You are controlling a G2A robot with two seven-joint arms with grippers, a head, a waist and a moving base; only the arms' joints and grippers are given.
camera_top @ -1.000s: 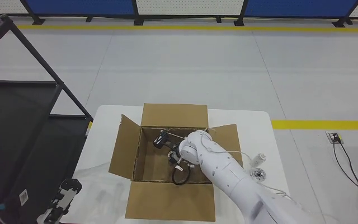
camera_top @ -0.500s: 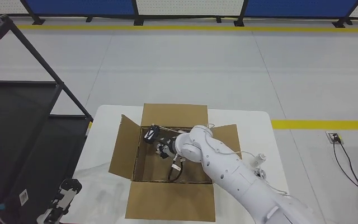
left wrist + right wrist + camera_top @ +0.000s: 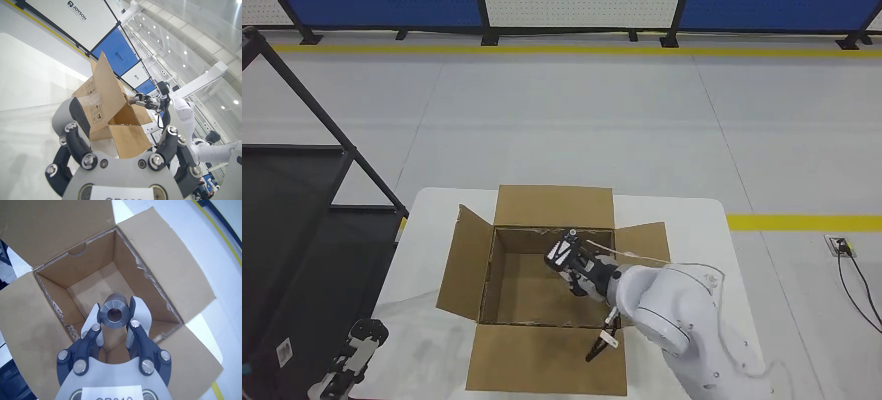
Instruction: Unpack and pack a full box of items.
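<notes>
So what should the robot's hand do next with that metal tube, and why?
Probably carry it sideways over the rim and set it on the table. The right hand is shut on the metal tube, held above the open box, whose floor looks bare, so this seems to be unpacking.

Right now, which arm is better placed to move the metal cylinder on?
Right. The right gripper is shut on the metal cylinder above the open box; the left gripper is open, empty and apart from it.
</notes>
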